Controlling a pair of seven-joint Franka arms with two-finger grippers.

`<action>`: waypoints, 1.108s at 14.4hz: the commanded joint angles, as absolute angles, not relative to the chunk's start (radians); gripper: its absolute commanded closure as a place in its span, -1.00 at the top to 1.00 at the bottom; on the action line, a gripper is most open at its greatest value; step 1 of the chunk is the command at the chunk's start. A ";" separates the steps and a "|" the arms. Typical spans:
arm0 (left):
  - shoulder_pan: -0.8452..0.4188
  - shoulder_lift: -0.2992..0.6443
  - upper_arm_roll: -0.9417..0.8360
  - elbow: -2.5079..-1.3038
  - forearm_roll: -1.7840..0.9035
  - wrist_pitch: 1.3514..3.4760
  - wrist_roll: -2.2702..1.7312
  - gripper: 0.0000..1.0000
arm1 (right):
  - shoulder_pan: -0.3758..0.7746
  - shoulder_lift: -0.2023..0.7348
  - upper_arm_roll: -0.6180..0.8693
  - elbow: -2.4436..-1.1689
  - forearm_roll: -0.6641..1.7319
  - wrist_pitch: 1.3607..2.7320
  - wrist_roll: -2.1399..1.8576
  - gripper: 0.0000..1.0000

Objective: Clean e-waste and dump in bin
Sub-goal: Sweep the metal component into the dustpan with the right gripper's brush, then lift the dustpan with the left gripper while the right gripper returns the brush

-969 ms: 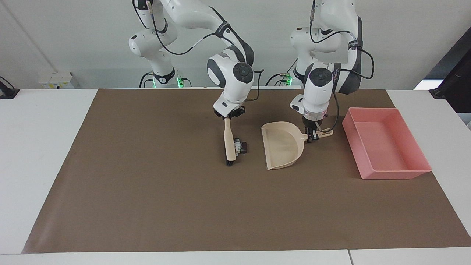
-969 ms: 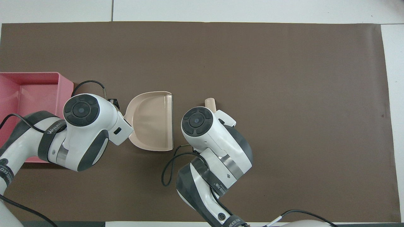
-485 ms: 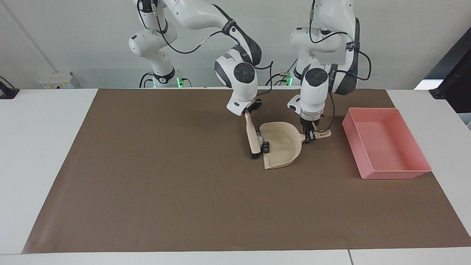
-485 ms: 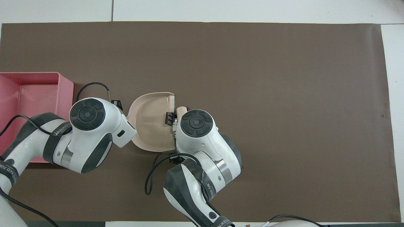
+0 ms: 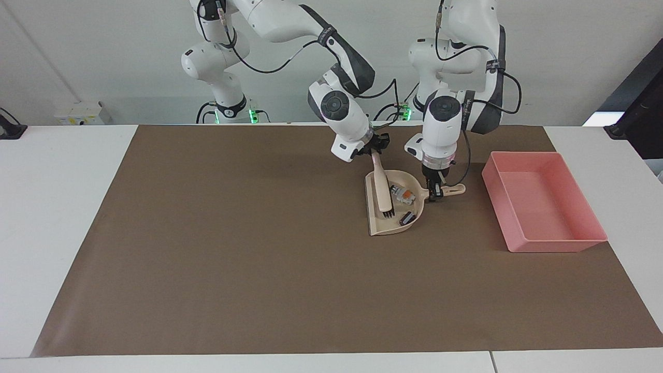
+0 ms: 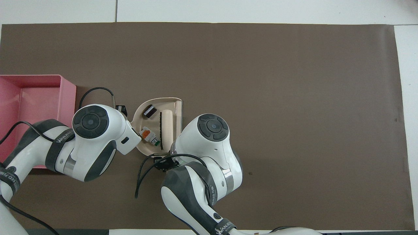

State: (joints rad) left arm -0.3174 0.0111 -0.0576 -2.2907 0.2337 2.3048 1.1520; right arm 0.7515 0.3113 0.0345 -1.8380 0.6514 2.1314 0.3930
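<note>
The beige dustpan (image 5: 374,221) lies on the brown mat, its handle (image 5: 456,189) toward the pink bin (image 5: 557,243). My left gripper (image 5: 435,192) is shut on that handle. My right gripper (image 5: 374,154) is shut on the beige brush (image 5: 382,189), whose dark bristles (image 5: 388,212) rest inside the pan. The e-waste lies in the pan: a white-grey bit with an orange mark (image 5: 403,194) and a black bit (image 5: 407,218). In the overhead view the dustpan (image 6: 168,103), brush (image 6: 166,125), black bit (image 6: 149,111) and orange-marked bit (image 6: 147,134) show between the two wrists, which hide the left gripper's fingers but not all of the right gripper.
The bin (image 6: 67,98) stands at the left arm's end of the table, beside the dustpan, with nothing in it. The brown mat (image 5: 259,259) covers most of the white table (image 5: 52,233). A black cable (image 6: 143,176) loops off my right wrist.
My right gripper swept the brush toward the left arm's end of the table, pushing the bits off the mat into the dustpan. The left gripper kept hold of the handle.
</note>
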 commanded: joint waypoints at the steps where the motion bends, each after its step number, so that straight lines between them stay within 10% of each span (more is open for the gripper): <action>1: -0.298 0.000 -0.054 -2.336 0.236 2.368 1.184 -1.00 | 0.738 0.252 0.026 -1.838 0.649 2.054 0.388 -0.99; 7: -0.256 -0.003 -0.054 -2.323 0.022 2.376 1.319 -1.00 | 0.560 0.013 0.025 -1.864 0.264 1.740 0.557 -1.00; 16: -0.097 -0.087 -0.043 -2.183 -0.158 2.111 1.563 -1.00 | 0.103 -0.049 0.026 -1.969 0.046 1.640 0.161 -1.00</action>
